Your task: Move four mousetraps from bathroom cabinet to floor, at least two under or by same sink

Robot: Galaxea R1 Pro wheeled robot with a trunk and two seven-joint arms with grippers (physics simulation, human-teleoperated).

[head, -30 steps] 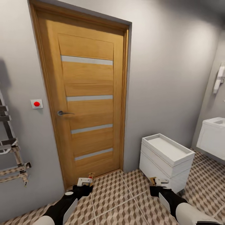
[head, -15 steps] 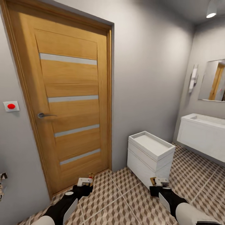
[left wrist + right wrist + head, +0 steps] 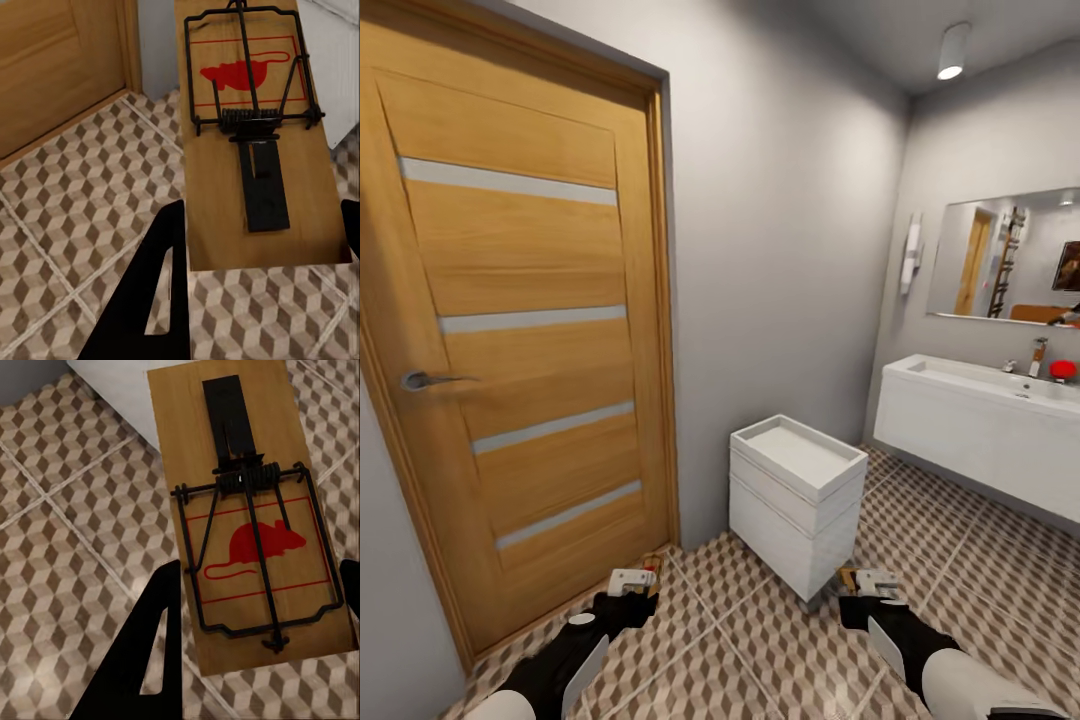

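Open tiled bathroom floor (image 3: 760,640) runs across the lower middle of the head view, with free room between the two arms and on toward the right. Wooden door (image 3: 510,340) fills the left, closed, handle at mid-left; grey wall (image 3: 780,250) beside it. A white box-shaped unit (image 3: 795,500) stands against that wall at centre, its near corner close above the right arm. The sink (image 3: 980,420), a white basin on a wall-hung vanity, sits at the right edge under a mirror (image 3: 1010,255), with a chrome tap and a small red object on its rim. Ceiling lamp at upper right. Floor tiles carry a brown, beige and white cube pattern with pale grout lines. Left end effector (image 3: 635,585) at lower left pinches a mousetrap (image 3: 251,135): in the left wrist view the board lies between the dark fingers (image 3: 161,292), red mouse print and black spring bar facing up, held above the floor near the door's foot. Right end effector (image 3: 865,583) at lower right likewise grips a second mousetrap (image 3: 247,521), board clamped between its fingers (image 3: 154,649), above the tiles just beside the white unit's base.
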